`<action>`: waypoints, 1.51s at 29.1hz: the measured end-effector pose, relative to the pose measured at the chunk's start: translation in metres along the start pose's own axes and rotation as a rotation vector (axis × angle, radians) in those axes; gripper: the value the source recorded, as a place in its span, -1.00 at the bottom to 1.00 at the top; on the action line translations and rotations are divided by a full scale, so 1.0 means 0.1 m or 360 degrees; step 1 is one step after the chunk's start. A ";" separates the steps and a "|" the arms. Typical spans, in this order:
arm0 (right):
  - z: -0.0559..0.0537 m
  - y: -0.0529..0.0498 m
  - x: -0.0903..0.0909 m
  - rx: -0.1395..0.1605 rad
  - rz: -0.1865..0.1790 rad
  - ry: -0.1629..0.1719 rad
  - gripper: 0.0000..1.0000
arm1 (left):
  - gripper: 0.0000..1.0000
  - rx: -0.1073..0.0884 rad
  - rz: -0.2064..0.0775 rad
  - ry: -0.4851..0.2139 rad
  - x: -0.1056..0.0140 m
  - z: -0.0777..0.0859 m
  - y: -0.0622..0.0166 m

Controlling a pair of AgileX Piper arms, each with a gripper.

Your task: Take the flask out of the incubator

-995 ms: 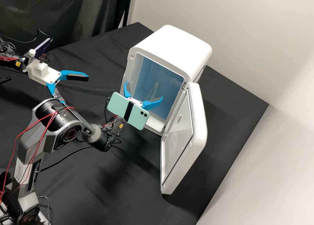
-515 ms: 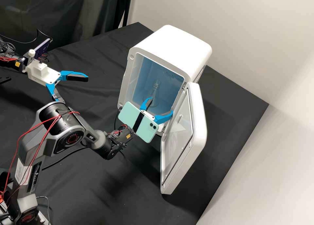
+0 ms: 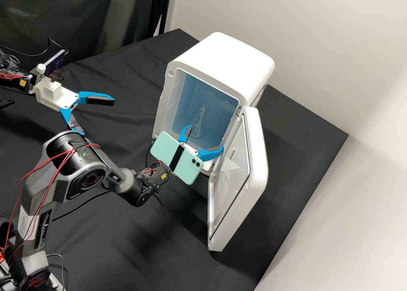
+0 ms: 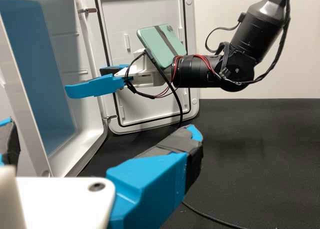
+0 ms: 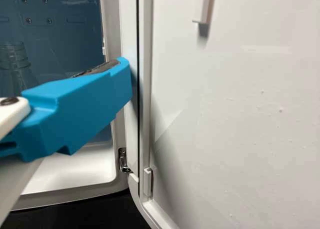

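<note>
The clear glass flask (image 3: pixel 202 120) stands upright inside the white incubator (image 3: pixel 229 62), against its blue back wall; its neck (image 5: pixel 12 64) appears in the right wrist view. The door (image 3: pixel 237 172) hangs wide open. My right gripper (image 3: pixel 199 142), with a mint phone strapped behind it, is open at the lower front of the opening, near the hinge side. One of its fingers (image 5: pixel 75 111) lies close to the door frame, and nothing is between them. My left gripper (image 3: pixel 85 108) hovers open and empty over the bench, well left of the incubator.
The black bench (image 3: pixel 127 240) has free room in front of and left of the incubator. A pale wall (image 3: pixel 318 37) stands right behind the incubator. The open door (image 4: pixel 142 54) blocks the space right of the opening. Cables (image 3: pixel 85 200) trail under the right arm.
My right gripper has shifted from the left part of the opening down and right toward the hinge side, still open. The left arm has stayed put.
</note>
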 end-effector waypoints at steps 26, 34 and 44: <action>-0.38 -0.17 -0.07 0.0040 -0.0071 0.0107 1.00 | 1.00 0.0000 0.0001 0.0004 0.00 -0.01 0.001; -0.44 -0.20 -0.06 0.0054 -0.0082 0.0114 1.00 | 1.00 0.0000 0.0001 0.0004 0.00 -0.01 0.001; -0.52 -0.28 0.06 0.0082 -0.0093 0.0125 1.00 | 1.00 0.0000 0.0001 0.0004 0.00 -0.01 0.001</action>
